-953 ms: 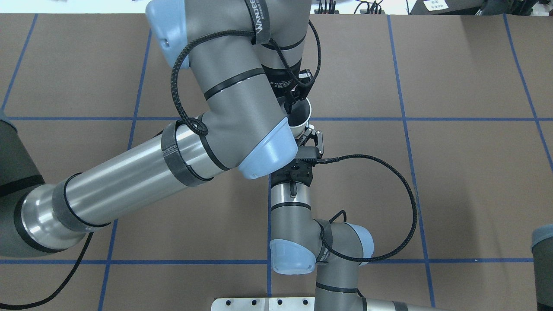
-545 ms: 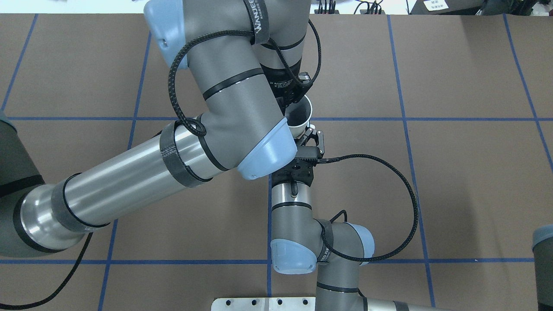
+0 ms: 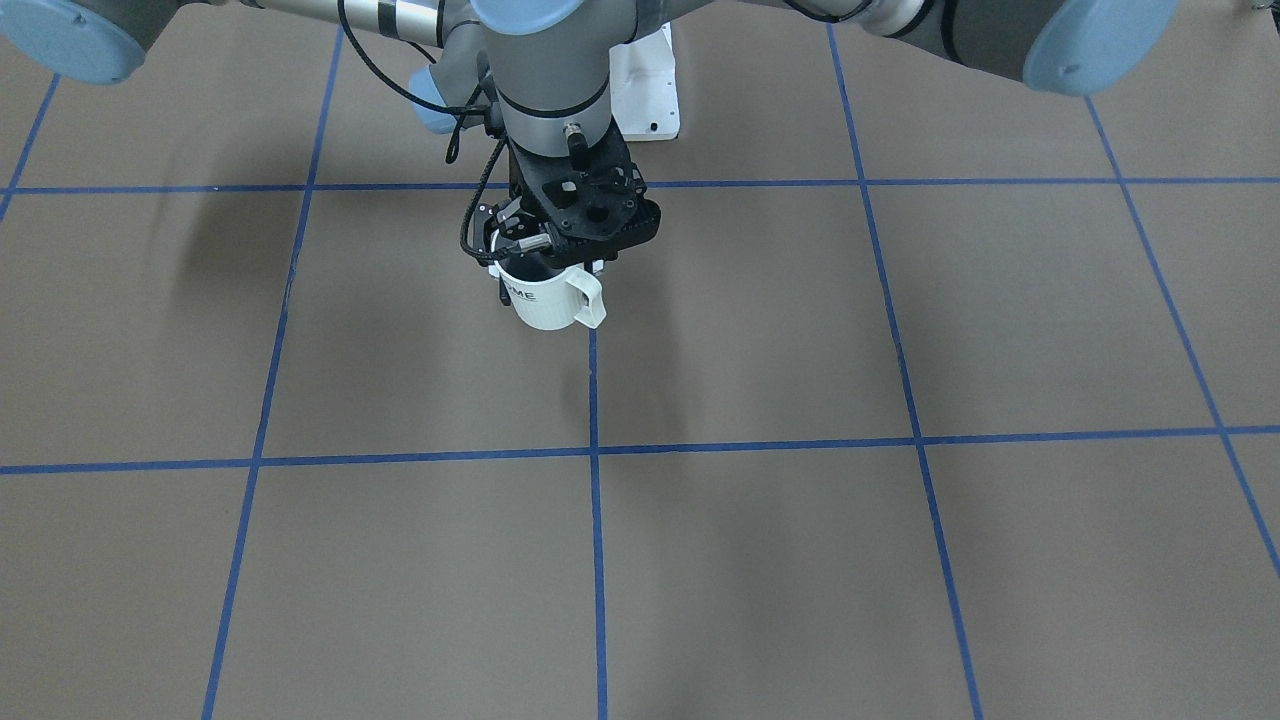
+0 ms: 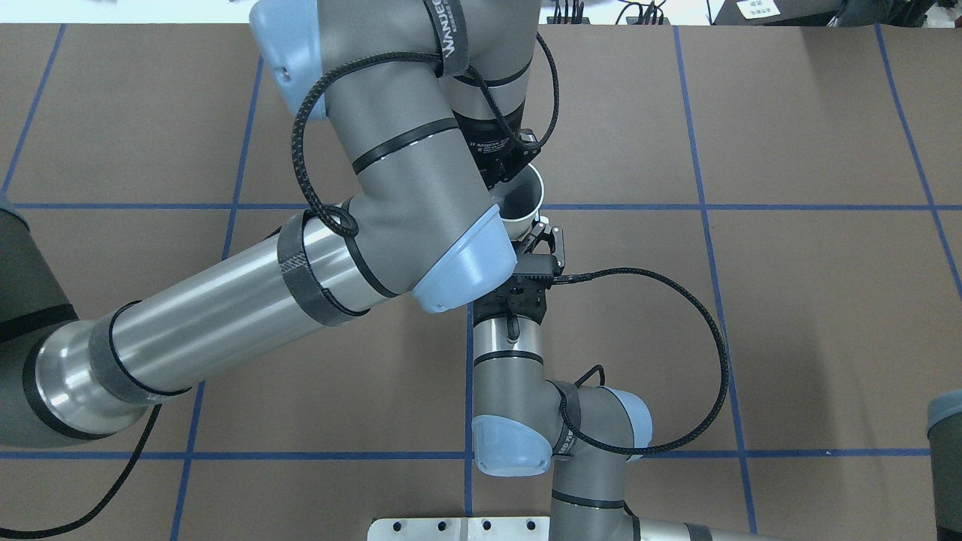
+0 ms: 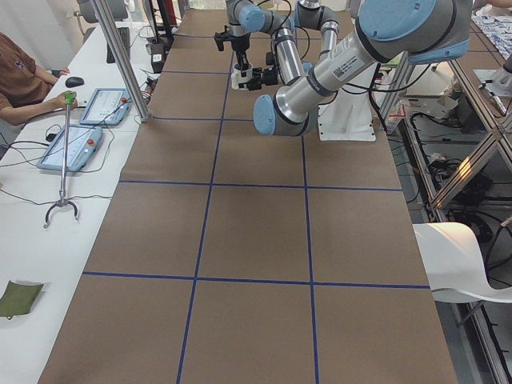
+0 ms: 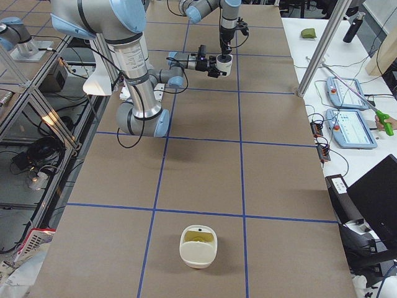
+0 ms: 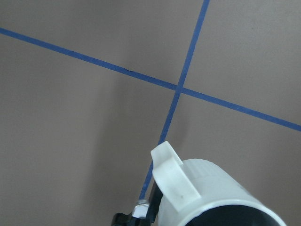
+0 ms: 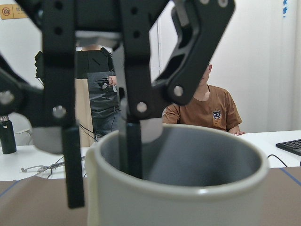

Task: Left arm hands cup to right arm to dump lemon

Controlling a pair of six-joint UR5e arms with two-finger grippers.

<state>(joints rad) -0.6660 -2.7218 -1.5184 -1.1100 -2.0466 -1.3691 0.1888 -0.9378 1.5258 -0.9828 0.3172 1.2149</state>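
Observation:
The white cup (image 3: 545, 300) with black lettering hangs in the air above the brown table, handle toward the operators' side. My left gripper (image 8: 101, 184) comes down from above and is closing on its rim, one finger inside and one outside. The cup also shows from overhead (image 4: 526, 201), its grey inside partly visible. My right gripper (image 3: 545, 267) reaches in level from the robot's side and holds the cup, with a fingertip on each side of it. One of its fingers (image 4: 547, 239) shows overhead; the other is hidden under the left arm. No lemon shows in the cup.
The table (image 3: 800, 550) is brown with blue tape lines. A white container (image 6: 198, 248) with something yellow-green inside stands at the table's right end. Operators sit along the far side (image 5: 20, 76) beside tablets (image 6: 350, 127).
The left arm has stayed in place, and its gripper has closed further. The right arm has not moved.

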